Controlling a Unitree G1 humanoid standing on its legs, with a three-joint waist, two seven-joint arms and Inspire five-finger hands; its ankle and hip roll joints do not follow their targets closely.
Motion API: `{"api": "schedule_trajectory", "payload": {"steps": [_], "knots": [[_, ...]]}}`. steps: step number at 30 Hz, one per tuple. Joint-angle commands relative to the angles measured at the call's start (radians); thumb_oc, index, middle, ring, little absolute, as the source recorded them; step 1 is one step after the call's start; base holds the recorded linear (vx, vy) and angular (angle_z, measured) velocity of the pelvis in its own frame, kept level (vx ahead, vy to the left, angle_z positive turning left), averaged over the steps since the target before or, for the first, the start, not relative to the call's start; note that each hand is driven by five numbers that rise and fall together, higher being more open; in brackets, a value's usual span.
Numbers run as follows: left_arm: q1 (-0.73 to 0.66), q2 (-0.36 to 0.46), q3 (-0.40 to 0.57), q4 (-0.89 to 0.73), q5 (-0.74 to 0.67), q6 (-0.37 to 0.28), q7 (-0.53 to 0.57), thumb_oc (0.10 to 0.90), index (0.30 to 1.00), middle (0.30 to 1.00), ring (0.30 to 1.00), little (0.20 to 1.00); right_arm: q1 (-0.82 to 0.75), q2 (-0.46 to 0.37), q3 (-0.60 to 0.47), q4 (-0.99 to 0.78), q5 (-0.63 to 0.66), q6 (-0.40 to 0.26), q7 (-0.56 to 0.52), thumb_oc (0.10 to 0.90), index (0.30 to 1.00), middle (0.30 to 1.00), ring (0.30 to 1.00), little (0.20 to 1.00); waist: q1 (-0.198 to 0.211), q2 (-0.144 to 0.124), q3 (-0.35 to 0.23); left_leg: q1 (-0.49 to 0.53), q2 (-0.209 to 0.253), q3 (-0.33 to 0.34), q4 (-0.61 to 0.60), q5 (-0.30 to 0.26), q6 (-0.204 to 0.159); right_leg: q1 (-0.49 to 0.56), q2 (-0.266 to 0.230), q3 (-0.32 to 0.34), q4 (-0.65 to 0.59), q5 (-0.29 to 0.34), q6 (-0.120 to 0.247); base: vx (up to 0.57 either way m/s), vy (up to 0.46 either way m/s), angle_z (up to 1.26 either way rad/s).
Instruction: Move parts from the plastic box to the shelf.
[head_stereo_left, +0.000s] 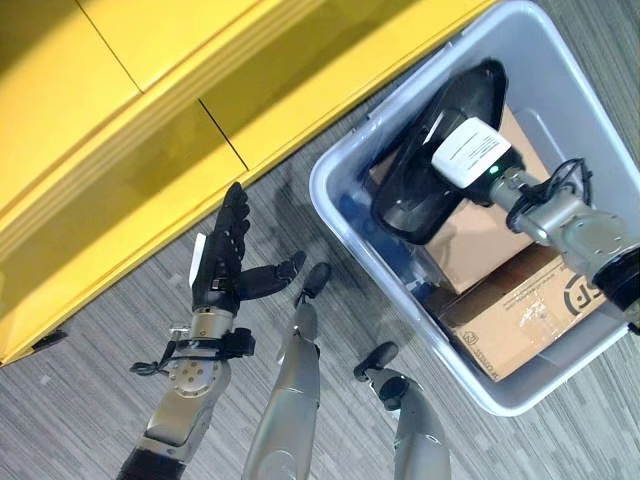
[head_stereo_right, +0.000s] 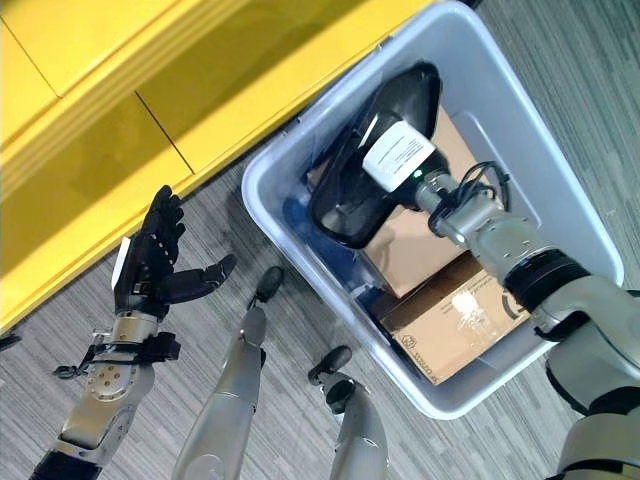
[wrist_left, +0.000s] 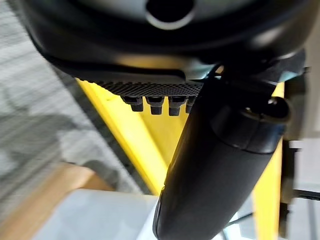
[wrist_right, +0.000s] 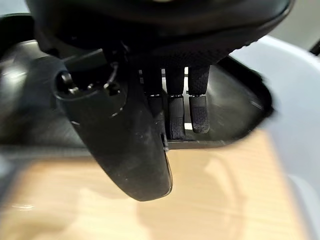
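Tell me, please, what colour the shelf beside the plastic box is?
The shelf is bright yellow, clearest in the left eye view.

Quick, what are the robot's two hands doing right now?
Left hand: open, holding nothing, beside the yellow shelf.
Right hand: on the black part in the plastic box; fingers closing on it.

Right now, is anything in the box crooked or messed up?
Nothing is spilled or broken. The big black part lies tilted in the plastic box, propped on the cardboard boxes, with the right hand on it. The left hand is open near the yellow shelf.
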Motion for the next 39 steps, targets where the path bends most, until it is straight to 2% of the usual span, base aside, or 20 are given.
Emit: {"api": "schedule_trajectory", "payload": {"steps": [1, 4, 5, 7, 8, 9, 10, 16, 20, 22, 26, 30, 33, 38, 39], "knots": [[-0.07, -0.006, 0.031, -0.137, 0.02, -0.083, -0.01, 0.9, 1.0, 1.0, 1.0, 1.0, 0.021, 0.027, 0.088, -0.049, 0.065, -0.091, 0.031, 0.4, 0.3, 0.3, 0.3, 0.3, 0.007, 0.005, 0.143, 0.021, -0.062, 0.114, 0.006, -0.067, 0.026, 0.565, 0.171, -0.022, -0.561, 0.169, 0.056, -0.04, 0.025, 0.04], [-0.069, -0.001, 0.031, -0.138, 0.02, -0.079, -0.017, 0.9, 1.0, 1.0, 1.0, 1.0, 0.028, -0.004, 0.071, -0.092, 0.095, -0.099, 0.034, 0.4, 0.3, 0.3, 0.3, 0.3, 0.007, -0.008, 0.139, 0.06, -0.054, 0.122, -0.006, -0.064, 0.025, 0.593, 0.171, -0.013, -0.567, 0.178, 0.059, -0.02, 0.016, -0.02], [-0.063, 0.004, 0.03, -0.132, 0.02, -0.075, -0.022, 0.9, 1.0, 1.0, 1.0, 1.0, 0.026, -0.032, 0.064, -0.13, 0.113, -0.103, 0.033, 0.4, 0.3, 0.3, 0.3, 0.3, 0.004, -0.024, 0.116, 0.096, -0.043, 0.129, -0.022, -0.062, 0.027, 0.614, 0.172, -0.004, -0.572, 0.192, 0.062, -0.01, 0.025, -0.1], [-0.059, 0.008, 0.038, -0.131, 0.026, -0.072, -0.025, 0.9, 1.0, 1.0, 1.0, 1.0, 0.033, -0.074, 0.026, -0.21, 0.159, -0.11, 0.031, 0.4, 0.3, 0.3, 0.3, 0.3, -0.008, -0.041, 0.089, 0.128, -0.033, 0.138, -0.038, -0.057, 0.025, 0.632, 0.173, 0.003, -0.578, 0.204, 0.065, -0.05, 0.058, -0.18], [-0.059, 0.009, 0.044, -0.129, 0.027, -0.07, -0.025, 0.9, 1.0, 1.0, 1.0, 1.0, 0.042, -0.092, 0.004, -0.24, 0.183, -0.112, 0.027, 0.4, 0.3, 0.3, 0.3, 0.3, -0.012, -0.043, 0.077, 0.135, -0.026, 0.15, -0.039, -0.036, 0.033, 0.634, 0.173, -0.007, -0.578, 0.224, 0.068, -0.01, 0.035, -0.24], [-0.057, 0.014, 0.046, -0.123, 0.03, -0.068, -0.027, 0.9, 1.0, 1.0, 1.0, 1.0, 0.053, -0.111, -0.014, -0.271, 0.196, -0.115, 0.029, 0.4, 0.3, 0.3, 0.3, 0.3, -0.017, -0.056, 0.062, 0.157, -0.022, 0.147, -0.054, -0.053, 0.027, 0.649, 0.176, 0.012, -0.587, 0.22, 0.069, -0.06, 0.062, -0.19], [-0.053, 0.019, 0.049, -0.123, 0.032, -0.068, -0.029, 0.9, 1.0, 1.0, 1.0, 1.0, 0.051, -0.125, -0.028, -0.296, 0.214, -0.117, 0.025, 0.4, 0.3, 0.3, 0.3, 0.3, -0.019, -0.059, 0.05, 0.162, -0.02, 0.157, -0.053, -0.035, 0.034, 0.649, 0.176, 0.006, -0.587, 0.237, 0.071, 0.0, 0.015, -0.24], [-0.036, 0.042, 0.072, -0.122, 0.036, -0.061, -0.042, 0.9, 1.0, 1.0, 1.0, 1.0, 0.093, -0.213, -0.15, -0.465, 0.282, -0.118, 0.007, 0.4, 0.3, 0.3, 0.3, 0.3, -0.048, -0.087, -0.038, 0.236, 0.004, 0.183, -0.075, -0.037, 0.038, 0.691, 0.168, 0.045, -0.595, 0.264, 0.076, -0.01, 0.028, -0.21], [-0.027, 0.048, 0.075, -0.124, 0.036, -0.057, -0.051, 0.9, 1.0, 1.0, 1.0, 1.0, 0.124, -0.23, -0.207, -0.518, 0.294, -0.118, 0.005, 0.4, 0.3, 0.3, 0.3, 0.3, -0.054, -0.091, -0.07, 0.257, 0.008, 0.191, -0.078, -0.04, 0.042, 0.702, 0.163, 0.057, -0.595, 0.272, 0.077, 0.0, 0.018, -0.19], [-0.009, 0.049, 0.09, -0.125, 0.038, -0.053, -0.056, 0.9, 1.0, 1.0, 1.0, 1.0, 0.167, -0.248, -0.274, -0.568, 0.324, -0.124, -0.003, 0.4, 0.3, 0.3, 0.3, 0.3, -0.065, -0.09, -0.102, 0.277, 0.013, 0.198, -0.081, -0.044, 0.044, 0.712, 0.157, 0.07, -0.595, 0.281, 0.08, 0.01, 0.025, -0.11], [0.0, 0.054, 0.098, -0.125, 0.044, -0.049, -0.061, 0.9, 1.0, 1.0, 1.0, 1.0, 0.202, -0.255, -0.326, -0.604, 0.342, -0.129, -0.009, 0.4, 0.3, 0.3, 0.3, 0.3, -0.068, -0.092, -0.12, 0.29, 0.017, 0.207, -0.081, -0.047, 0.046, 0.717, 0.156, 0.08, -0.595, 0.284, 0.08, 0.0, 0.015, -0.08], [0.024, 0.059, 0.114, -0.122, 0.046, -0.046, -0.075, 0.9, 1.0, 1.0, 1.0, 1.0, 0.284, -0.271, -0.431, -0.657, 0.383, -0.135, -0.011, 0.4, 0.3, 0.3, 0.3, 0.3, -0.083, -0.091, -0.159, 0.31, 0.024, 0.218, -0.082, -0.047, 0.052, 0.724, 0.15, 0.094, -0.595, 0.298, 0.084, 0.01, 0.031, -0.15], [0.055, 0.057, 0.14, -0.12, 0.057, -0.04, -0.091, 0.9, 1.0, 1.0, 1.0, 1.0, 0.402, -0.282, -0.56, -0.702, 0.406, -0.143, -0.021, 0.4, 0.3, 0.3, 0.3, 0.3, -0.105, -0.079, -0.2, 0.336, 0.03, 0.231, -0.09, -0.048, 0.054, 0.731, 0.144, 0.11, -0.595, 0.308, 0.087, 0.0, 0.043, -0.09], [0.074, 0.068, 0.155, -0.117, 0.066, -0.04, -0.098, 0.9, 1.0, 1.0, 1.0, 1.0, 0.498, -0.3, -0.654, -0.734, 0.424, -0.15, -0.016, 0.4, 0.3, 0.3, 0.3, 0.3, -0.113, -0.076, -0.229, 0.371, 0.044, 0.252, -0.112, -0.045, 0.056, 0.733, 0.139, 0.129, -0.595, 0.317, 0.091, 0.0, 0.025, -0.1], [0.084, 0.074, 0.171, -0.112, 0.083, -0.042, -0.1, 0.9, 1.0, 1.0, 1.0, 1.0, 0.521, -0.311, -0.683, -0.737, 0.442, -0.157, -0.017, 0.4, 0.3, 0.3, 0.3, 0.3, -0.126, -0.071, -0.244, 0.385, 0.049, 0.259, -0.118, -0.045, 0.057, 0.737, 0.137, 0.137, -0.595, 0.322, 0.092, 0.0, 0.032, -0.19]]}}
